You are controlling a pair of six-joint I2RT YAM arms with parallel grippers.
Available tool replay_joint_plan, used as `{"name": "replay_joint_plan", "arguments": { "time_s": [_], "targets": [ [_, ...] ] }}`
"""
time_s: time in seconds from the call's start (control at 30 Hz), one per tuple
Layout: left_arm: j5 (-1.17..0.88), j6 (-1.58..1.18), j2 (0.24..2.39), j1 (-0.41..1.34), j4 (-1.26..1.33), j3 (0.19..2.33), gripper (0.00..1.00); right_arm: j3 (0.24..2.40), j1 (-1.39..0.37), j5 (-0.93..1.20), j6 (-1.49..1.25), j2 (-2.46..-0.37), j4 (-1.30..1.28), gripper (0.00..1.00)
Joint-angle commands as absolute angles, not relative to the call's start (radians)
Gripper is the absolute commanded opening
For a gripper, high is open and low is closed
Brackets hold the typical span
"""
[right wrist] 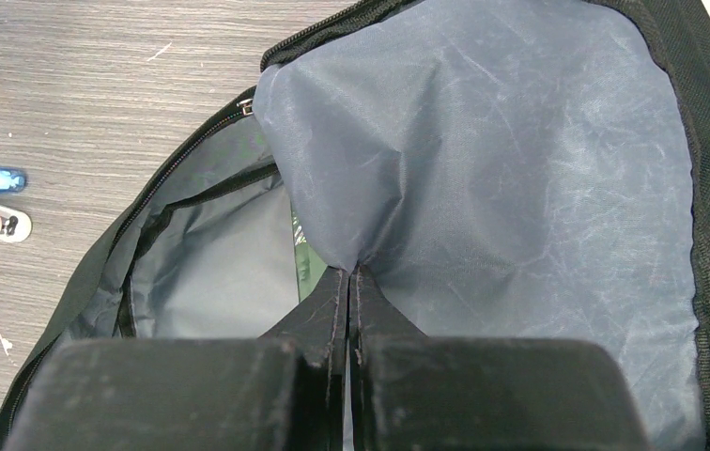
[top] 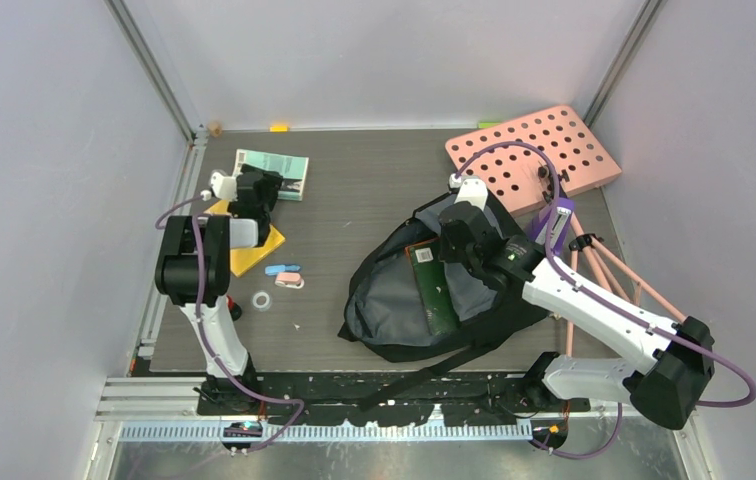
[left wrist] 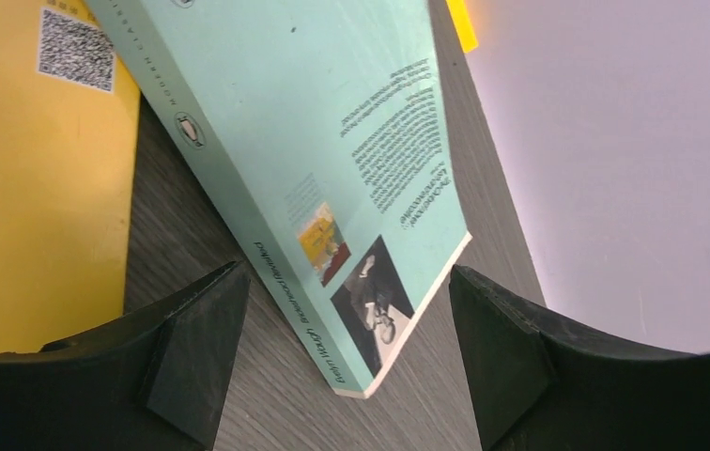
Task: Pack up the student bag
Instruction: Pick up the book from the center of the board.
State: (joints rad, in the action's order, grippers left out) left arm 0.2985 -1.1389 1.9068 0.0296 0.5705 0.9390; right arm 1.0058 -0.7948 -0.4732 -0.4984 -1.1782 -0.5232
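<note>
The black student bag (top: 404, 300) lies open at centre right, its grey lining showing and a dark green book (top: 432, 285) inside. My right gripper (top: 454, 240) is shut on the bag's grey lining (right wrist: 483, 160) and holds the flap up; the green book's edge (right wrist: 301, 258) shows beside the fingers. My left gripper (top: 254, 192) is open above the near corner of a pale green paperback (top: 272, 172). In the left wrist view the gripper (left wrist: 342, 357) straddles that book's corner (left wrist: 332, 160) without touching it.
A yellow book (top: 249, 250) lies under the left arm and shows in the left wrist view (left wrist: 32, 188). A blue pen-like tool, a pink stapler (top: 286, 275) and a tape ring (top: 263, 300) lie mid-table. A pink board with holes (top: 534, 155) stands at the back right.
</note>
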Motion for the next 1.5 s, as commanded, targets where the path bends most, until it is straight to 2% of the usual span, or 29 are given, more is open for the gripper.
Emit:
{"name": "replay_joint_plan", "arguments": {
  "time_s": [0.0, 0.27, 0.7, 0.8, 0.97, 1.13, 1.3, 1.47],
  "targets": [
    [0.364, -1.153, 1.927, 0.023, 0.569, 0.975, 0.80, 1.051, -0.797, -0.480, -0.504, -1.162, -0.395, 0.00],
    [0.384, -1.178, 1.963, 0.016, 0.529, 0.998, 0.80, 1.051, -0.796, -0.489, -0.503, -1.156, -0.395, 0.00],
    [0.389, -1.207, 2.075, 0.005, 0.569, 1.050, 0.68, 1.056, -0.796, -0.492, -0.508, -1.150, -0.396, 0.01],
    [0.397, -1.201, 2.095, 0.005, 0.623, 1.049, 0.57, 1.060, -0.797, -0.495, -0.507, -1.155, -0.396, 0.00],
    [0.401, -1.146, 2.072, 0.005, 0.757, 0.989, 0.23, 1.068, -0.796, -0.495, -0.506, -1.166, -0.396, 0.00],
    [0.368, -1.012, 1.974, 0.005, 0.837, 0.927, 0.00, 1.078, -0.796, -0.492, -0.505, -1.169, -0.402, 0.01],
    [0.291, -0.955, 1.808, 0.005, 0.843, 0.841, 0.00, 1.079, -0.796, -0.489, -0.508, -1.161, -0.407, 0.00],
    [0.119, -0.837, 1.604, -0.043, 0.512, 0.893, 0.00, 1.076, -0.796, -0.489, -0.513, -1.142, -0.420, 0.01]
  ]
}}
